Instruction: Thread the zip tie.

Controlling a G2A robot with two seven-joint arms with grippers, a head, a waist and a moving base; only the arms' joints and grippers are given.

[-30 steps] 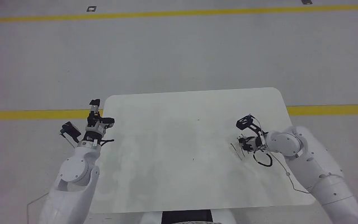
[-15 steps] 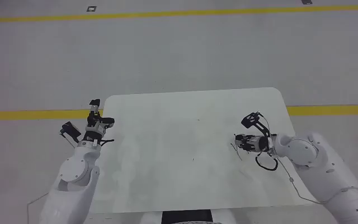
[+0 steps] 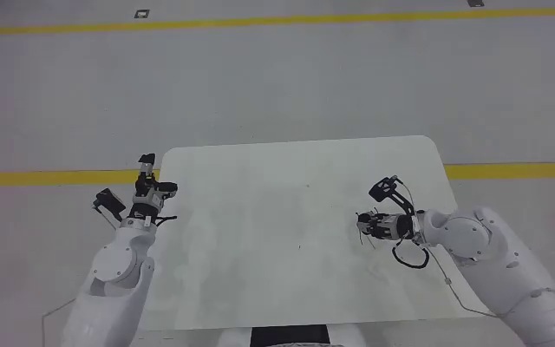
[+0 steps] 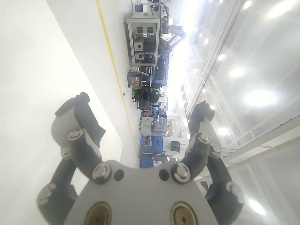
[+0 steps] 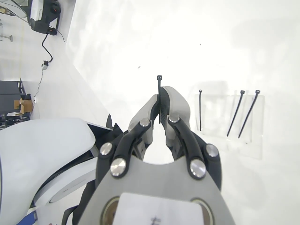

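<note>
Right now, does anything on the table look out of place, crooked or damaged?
Nothing serious. The right gripper is shut on one zip tie, which looks straight. On the clear tray, two spare ties lie slanted beside one straighter tie.

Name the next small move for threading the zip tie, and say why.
Probably bring the left tool across toward the right tool. The right tool is shut on one zip tie, head end poking past its tips, while the left tool is open and empty at the opposite edge of the table; threading likely needs both.
</note>
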